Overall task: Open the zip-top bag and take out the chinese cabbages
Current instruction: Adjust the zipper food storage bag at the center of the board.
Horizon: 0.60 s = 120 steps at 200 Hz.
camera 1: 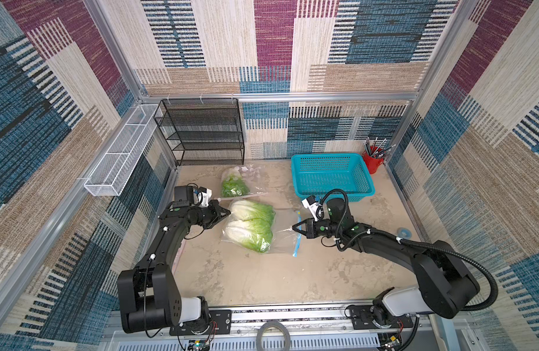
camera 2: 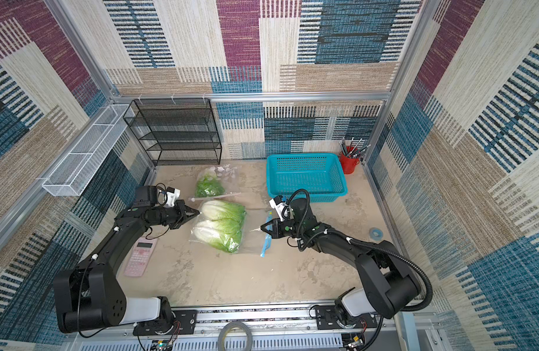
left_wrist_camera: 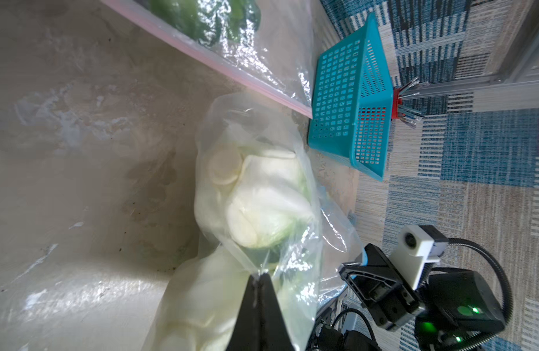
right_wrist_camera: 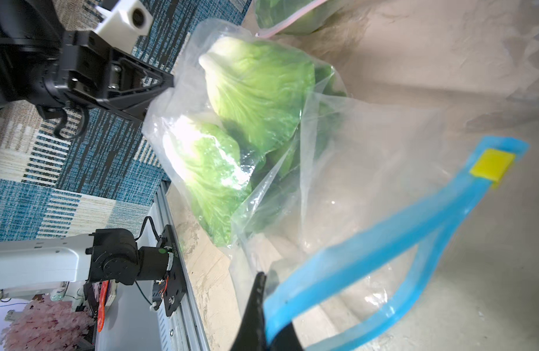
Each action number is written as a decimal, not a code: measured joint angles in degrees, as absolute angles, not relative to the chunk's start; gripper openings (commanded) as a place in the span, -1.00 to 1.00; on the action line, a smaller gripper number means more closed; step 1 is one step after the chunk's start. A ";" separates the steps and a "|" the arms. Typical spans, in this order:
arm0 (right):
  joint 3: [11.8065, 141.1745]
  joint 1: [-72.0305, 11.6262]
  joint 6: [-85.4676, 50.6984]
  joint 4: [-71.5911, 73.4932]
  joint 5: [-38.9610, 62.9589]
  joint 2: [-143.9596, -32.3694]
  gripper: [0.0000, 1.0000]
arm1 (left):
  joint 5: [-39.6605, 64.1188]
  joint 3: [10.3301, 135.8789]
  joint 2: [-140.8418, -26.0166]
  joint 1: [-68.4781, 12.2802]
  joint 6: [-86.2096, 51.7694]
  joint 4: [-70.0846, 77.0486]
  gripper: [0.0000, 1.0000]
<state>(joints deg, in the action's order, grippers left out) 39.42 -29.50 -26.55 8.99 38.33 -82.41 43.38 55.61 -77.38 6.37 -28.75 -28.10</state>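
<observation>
A clear zip-top bag (camera 1: pixel 282 232) with a blue zip strip (camera 1: pixel 297 240) lies mid-table. The chinese cabbages are inside it, one head (camera 1: pixel 251 212) behind another (camera 1: pixel 250 235), white bases toward the left arm. My left gripper (camera 1: pixel 228 213) is shut on the plastic at the bag's closed end, as the left wrist view (left_wrist_camera: pixel 260 275) shows. My right gripper (right_wrist_camera: pixel 260 275) is shut on one lip of the blue zip strip (right_wrist_camera: pixel 368 243). The mouth gapes open, and a yellow slider (right_wrist_camera: pixel 491 165) sits at its far end. Both grippers show in both top views, left gripper (camera 2: pixel 197 212) and right gripper (camera 2: pixel 262 226).
A second bag of greens (camera 1: pixel 235 182) with a pink zip lies behind. A teal basket (camera 1: pixel 332 176) and a red pen cup (camera 1: pixel 373 161) stand back right. A black mesh shelf (camera 1: pixel 201 133) stands back left. A pink calculator (camera 2: pixel 140 256) lies under the left arm, and a blue tape roll (camera 1: pixel 404 233) lies at the right.
</observation>
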 measured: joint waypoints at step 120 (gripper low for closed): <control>41.25 -29.32 -26.02 7.42 33.47 -88.66 -1.00 | 46.92 56.58 -67.20 3.16 -34.35 -28.95 -1.00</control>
